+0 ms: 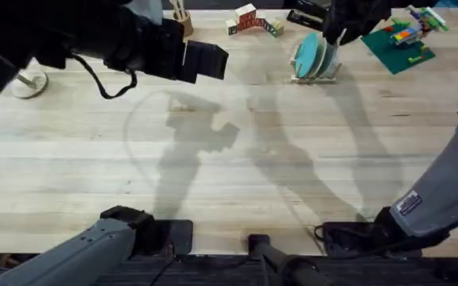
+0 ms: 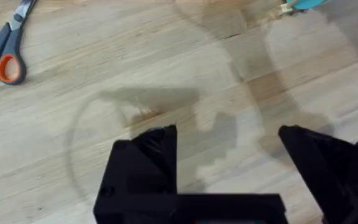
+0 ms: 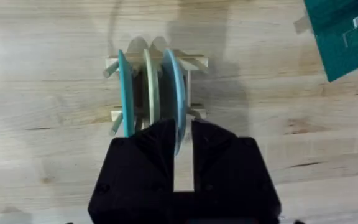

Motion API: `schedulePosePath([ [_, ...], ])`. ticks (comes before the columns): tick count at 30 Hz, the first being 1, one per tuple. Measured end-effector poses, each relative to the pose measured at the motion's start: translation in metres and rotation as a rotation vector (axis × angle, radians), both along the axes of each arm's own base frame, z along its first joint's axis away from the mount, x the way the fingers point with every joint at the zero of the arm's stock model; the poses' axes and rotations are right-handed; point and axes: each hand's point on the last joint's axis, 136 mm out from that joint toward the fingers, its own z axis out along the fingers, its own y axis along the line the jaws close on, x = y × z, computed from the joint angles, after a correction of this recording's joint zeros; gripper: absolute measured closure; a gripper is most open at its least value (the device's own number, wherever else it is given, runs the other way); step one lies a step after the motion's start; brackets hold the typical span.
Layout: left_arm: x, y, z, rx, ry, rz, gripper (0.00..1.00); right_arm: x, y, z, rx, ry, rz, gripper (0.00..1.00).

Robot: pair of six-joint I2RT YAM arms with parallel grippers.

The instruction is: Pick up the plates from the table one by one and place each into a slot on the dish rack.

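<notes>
I read both plates as already racked: teal plate (image 3: 123,93) and sky-blue plate (image 3: 174,93) stand on edge in the dish rack (image 3: 191,62), w/ a cream plate (image 3: 149,84) in the slot between them. In overhead view the dish rack (image 1: 315,77) sits at approx. 1 o'clock on the table (image 1: 229,159), just beside a green baseplate (image 1: 396,49) at its 3 o'clock. Right gripper (image 3: 180,146) is directly over the rack, jaws nearly closed around the sky-blue plate's rim; contact vs. slight clearance I can't confirm. Handling est.: thin rigid plastic, light, smooth, so likely slippery; take hold at the top rim, fingers across the thickness, moderate force. Rack looks light too, may shift if a plate drags on a dowel. Left gripper (image 2: 229,140) hovers over bare table, jaws wide apart, nothing between them; scissors (image 2: 5,46) lie well apart from it. Task looks near-complete pending release.
</notes>
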Motion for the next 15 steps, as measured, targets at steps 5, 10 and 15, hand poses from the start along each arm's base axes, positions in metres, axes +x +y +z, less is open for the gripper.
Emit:
schedulePosePath([
  [5,0.000,0.000,0.000,0.000,0.000,0.000,0.006,-0.007,-0.001,0.001,-0.003,0.026,0.000,0.824],
  [10,0.000,0.000,0.000,0.000,0.000,0.000,0.006,-0.014,-0.002,0.028,0.000,0.000,0.000,0.743],
  [15,0.000,0.000,0.000,0.000,0.000,0.000,0.006,-0.033,-0.003,0.088,0.016,-0.104,0.001,0.474],
])
